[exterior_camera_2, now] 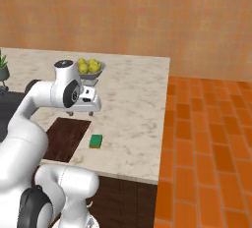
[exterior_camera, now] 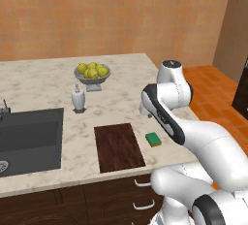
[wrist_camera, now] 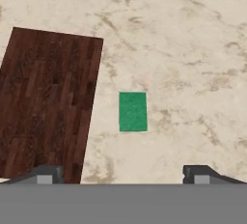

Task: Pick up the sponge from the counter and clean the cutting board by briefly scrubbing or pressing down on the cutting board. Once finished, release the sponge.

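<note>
The sponge (wrist_camera: 132, 111) shows its green top and lies flat on the beige marbled counter (wrist_camera: 193, 49), a short gap right of the cutting board (wrist_camera: 48, 102). From the left base view, the sponge (exterior_camera: 154, 139) sits beside the dark reddish-brown board (exterior_camera: 118, 146), near the counter's front edge. My gripper (wrist_camera: 123, 175) hovers well above the counter and looks straight down. It is open, its fingertips (wrist_camera: 46, 175) far apart with nothing between them. The sponge lies just ahead of the gap between the tips.
A dark grey sink basin (exterior_camera: 29, 139) lies left of the board. A white soap dispenser (exterior_camera: 78, 98) and a bowl of yellow fruit (exterior_camera: 92, 73) stand behind it. The counter ends at the right over orange tile floor (exterior_camera_2: 206, 138).
</note>
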